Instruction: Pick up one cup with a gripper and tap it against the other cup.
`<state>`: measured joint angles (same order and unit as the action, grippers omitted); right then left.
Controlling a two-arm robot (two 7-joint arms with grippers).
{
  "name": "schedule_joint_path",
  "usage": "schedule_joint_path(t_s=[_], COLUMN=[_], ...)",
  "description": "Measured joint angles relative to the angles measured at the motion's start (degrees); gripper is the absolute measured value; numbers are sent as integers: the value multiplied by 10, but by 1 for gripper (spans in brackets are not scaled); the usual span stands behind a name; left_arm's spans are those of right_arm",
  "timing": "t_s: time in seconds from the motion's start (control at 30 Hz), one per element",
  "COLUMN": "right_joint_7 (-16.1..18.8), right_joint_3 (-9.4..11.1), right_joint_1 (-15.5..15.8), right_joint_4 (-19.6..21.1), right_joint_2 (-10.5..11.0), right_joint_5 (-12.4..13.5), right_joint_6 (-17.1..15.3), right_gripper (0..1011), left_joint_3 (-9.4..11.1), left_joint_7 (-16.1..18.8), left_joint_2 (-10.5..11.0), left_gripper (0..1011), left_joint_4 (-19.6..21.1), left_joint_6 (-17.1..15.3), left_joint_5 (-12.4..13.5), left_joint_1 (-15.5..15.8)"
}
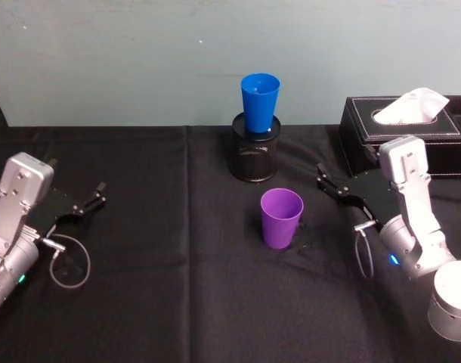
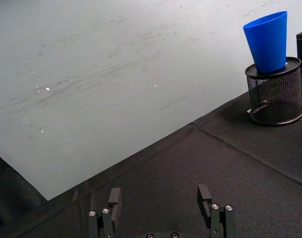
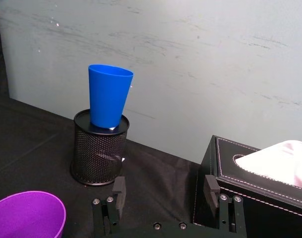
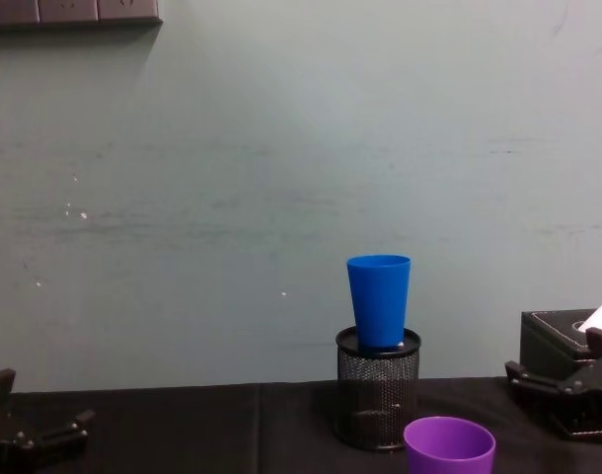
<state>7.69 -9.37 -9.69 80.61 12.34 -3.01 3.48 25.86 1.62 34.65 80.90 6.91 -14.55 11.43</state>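
Note:
The purple cup stands upright and alone on the black cloth at mid-table; its rim shows close in the right wrist view. The blue cup stands upright on top of a black mesh pen holder behind it, near the wall. My right gripper rests low to the right of the purple cup, a short gap away, open and holding nothing; both fingers show apart. My left gripper sits parked at the far left, open with nothing between its fingers.
A black tissue box with a white tissue stands at the back right, just behind my right arm. The pale wall runs close behind the pen holder. Black cloth covers the table between the left arm and the purple cup.

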Motion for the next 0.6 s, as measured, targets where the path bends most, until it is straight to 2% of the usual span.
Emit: schedule_joint_path(t_s=[0.6], right_joint_7=[5], right_joint_3=[1], right_joint_1=[0], right_joint_4=[4], right_joint_2=[2], right_joint_5=[5], right_joint_6=[-5], right_gripper=[1000], left_joint_3=[0], left_joint_7=[0], left_joint_2=[0], left_gripper=[1000], left_joint_4=[0], left_joint_6=[0], left_joint_5=[0], left_joint_1=[0])
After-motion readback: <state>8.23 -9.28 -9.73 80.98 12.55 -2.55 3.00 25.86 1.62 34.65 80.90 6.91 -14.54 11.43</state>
